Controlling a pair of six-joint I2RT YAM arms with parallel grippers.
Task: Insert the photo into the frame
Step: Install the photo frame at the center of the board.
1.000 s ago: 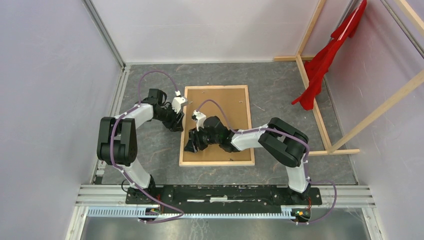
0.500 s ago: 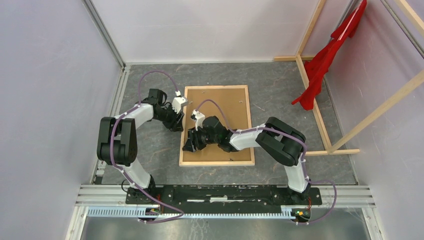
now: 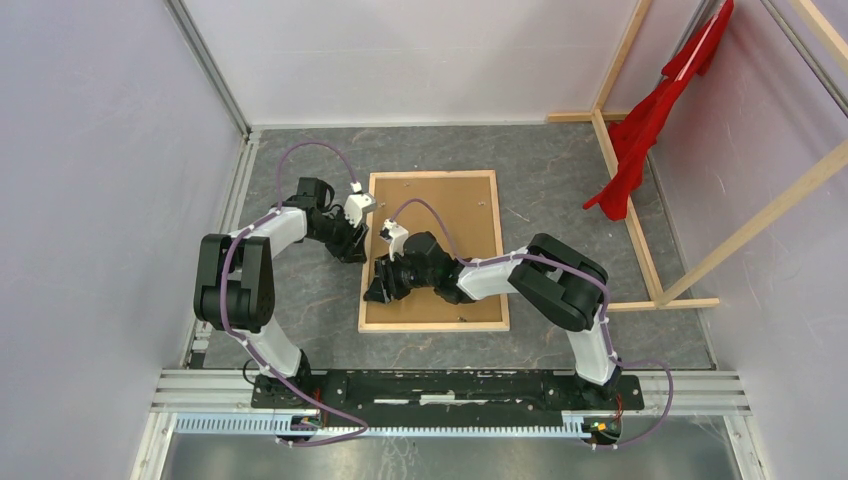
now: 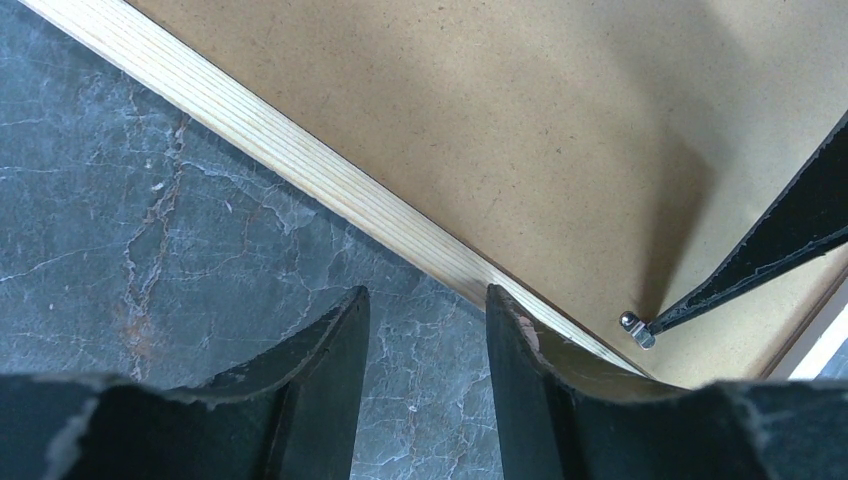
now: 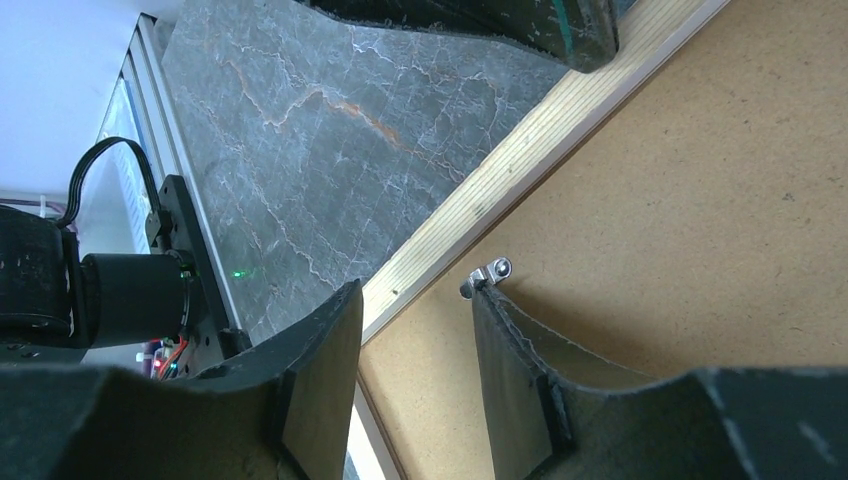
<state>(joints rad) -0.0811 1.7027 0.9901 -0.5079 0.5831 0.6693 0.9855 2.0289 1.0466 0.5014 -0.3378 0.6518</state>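
The frame lies face down mid-table, its bare wood back up, with a brown backing board inside it. The photo is hidden. My left gripper is open at the frame's left border; one fingertip touches the wood, and only table shows between the fingers. My right gripper is open just inside that border. One of its fingertips rests against a small metal tab on the board, and nothing is held. The left wrist view also shows the tab.
A red cloth hangs on bare wooden beams at the right. White walls close in the grey marble table on the left, back and right. The left arm's base shows in the right wrist view.
My right gripper has crept a little to the left, toward the frame's left border. Both grippers' jaws have narrowed slightly. The frame and board lie as before.
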